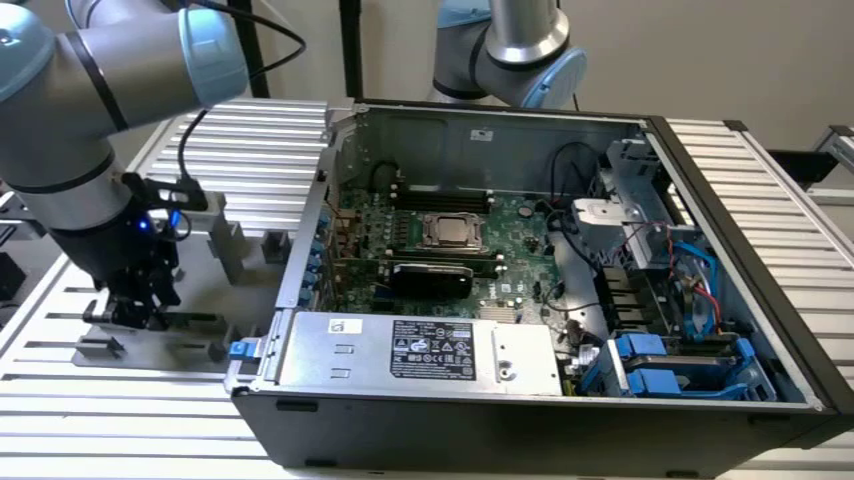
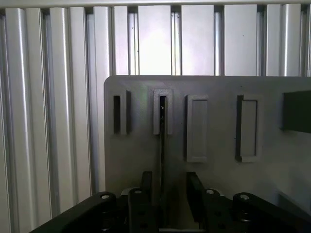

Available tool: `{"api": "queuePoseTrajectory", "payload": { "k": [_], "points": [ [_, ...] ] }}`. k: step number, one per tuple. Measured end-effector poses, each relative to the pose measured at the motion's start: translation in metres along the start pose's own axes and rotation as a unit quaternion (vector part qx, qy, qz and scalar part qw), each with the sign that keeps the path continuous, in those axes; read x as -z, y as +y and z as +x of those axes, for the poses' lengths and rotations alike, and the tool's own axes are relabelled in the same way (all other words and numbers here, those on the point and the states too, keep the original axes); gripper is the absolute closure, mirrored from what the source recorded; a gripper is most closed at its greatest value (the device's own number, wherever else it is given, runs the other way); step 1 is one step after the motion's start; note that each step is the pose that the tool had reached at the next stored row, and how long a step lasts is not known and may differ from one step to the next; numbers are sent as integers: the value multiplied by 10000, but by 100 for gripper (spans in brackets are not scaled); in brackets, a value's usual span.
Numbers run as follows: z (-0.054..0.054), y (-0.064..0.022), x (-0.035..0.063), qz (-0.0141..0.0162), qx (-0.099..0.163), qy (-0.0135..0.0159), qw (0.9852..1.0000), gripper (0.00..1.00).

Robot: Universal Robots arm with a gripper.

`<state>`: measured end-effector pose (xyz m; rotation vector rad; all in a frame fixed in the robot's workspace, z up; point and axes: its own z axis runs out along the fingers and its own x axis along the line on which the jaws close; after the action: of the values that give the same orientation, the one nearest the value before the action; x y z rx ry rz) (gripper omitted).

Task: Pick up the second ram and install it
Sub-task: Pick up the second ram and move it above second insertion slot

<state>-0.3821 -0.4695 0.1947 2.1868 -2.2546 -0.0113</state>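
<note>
While looking down from the wrist, shows the gripper (image 2: 170, 180) low over a grey fixture plate (image 2: 131, 160), its two dark fingers (image 2: 194, 188) parted and gripping nothing. Between those fingers, with a gap on either side, finds the second ram (image 2: 162, 145): a thin dark stick seen edge-on, its far end seated in one of four raised slots in a row on the plate. Under the plate, reveals a ribbed aluminium table (image 2: 48, 97). From the exterior view, places the gripper (image 1: 134, 312) right at the plate (image 1: 187, 350), just beside which sits an open computer case (image 1: 747, 210) holding a green motherboard (image 1: 514, 240).
</note>
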Motion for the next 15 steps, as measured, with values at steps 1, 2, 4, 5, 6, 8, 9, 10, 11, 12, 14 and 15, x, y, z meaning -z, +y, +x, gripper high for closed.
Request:
{"api": "queuePoseTrajectory", "payload": {
  "k": [1, 2, 4, 5, 6, 8, 9, 10, 11, 12, 14, 15],
  "points": [
    [4, 1, -3, 0, 0, 1, 10000, 0],
    [8, 3, -6, 1, 1, 3, 10000, 0],
    [14, 4, -9, 1, 0, 10, 10000, 0],
    [15, 3, -9, 1, 0, 14, 10000, 0],
    [16, 4, -9, 0, 0, 18, 10000, 0],
    [18, 3, -11, 1, 1, 19, 10000, 100],
    [18, 3, -12, 1, 0, 20, 10000, 100],
    [19, 3, -13, 1, 0, 21, 10000, 100],
    [20, 3, -13, 1, 0, 23, 10000, 100],
    [21, 3, -13, 1, 1, 24, 10000, 100],
    [22, 4, -14, 1, 0, 25, 10000, 100],
    [24, 4, -13, 1, 0, 25, 10000, 100]
  ]
}}
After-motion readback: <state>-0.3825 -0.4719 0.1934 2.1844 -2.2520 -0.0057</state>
